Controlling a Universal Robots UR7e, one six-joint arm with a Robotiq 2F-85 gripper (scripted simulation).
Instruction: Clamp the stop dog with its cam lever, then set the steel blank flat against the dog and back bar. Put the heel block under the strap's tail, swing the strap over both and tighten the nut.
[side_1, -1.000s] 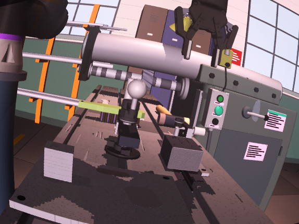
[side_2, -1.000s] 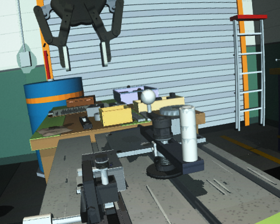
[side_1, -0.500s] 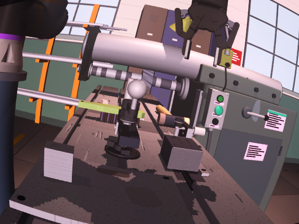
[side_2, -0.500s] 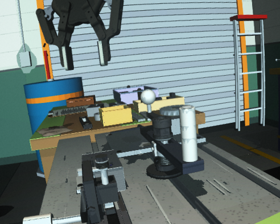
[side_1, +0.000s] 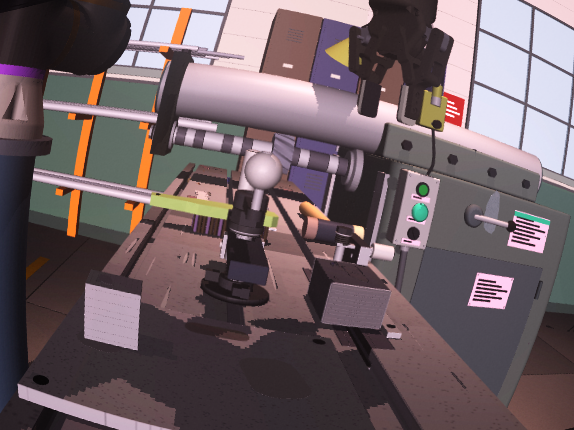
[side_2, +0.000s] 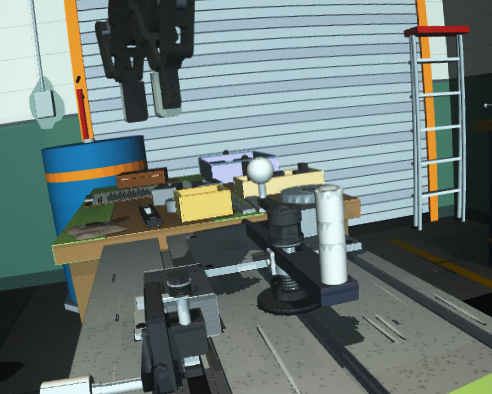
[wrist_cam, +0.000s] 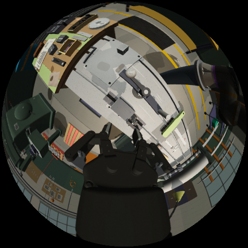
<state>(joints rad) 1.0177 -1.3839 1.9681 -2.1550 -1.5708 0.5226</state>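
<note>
The steel blank (side_1: 350, 295) sits on the machine table directly in front of the stop dog (side_1: 357, 250), whose cam lever (side_1: 325, 227) with its white handle points right. The dark strap (side_2: 300, 265) lies across the table on its stud, with the knurled nut (side_2: 282, 220) and a ball-topped handle (side_1: 262, 170) above it. The pale heel block (side_1: 112, 312) stands apart at the table's near left. My gripper (side_1: 390, 102) hangs high above the dog and blank, partly open and holding nothing.
A blue drum (side_2: 92, 165) stands behind a cluttered workbench (side_2: 165, 210) beyond the table's far end. The mill's overarm (side_1: 280, 107) and arbor span above the table, a control box (side_1: 415, 210) is on the right, and a white cylinder (side_2: 330, 235) stands by the strap.
</note>
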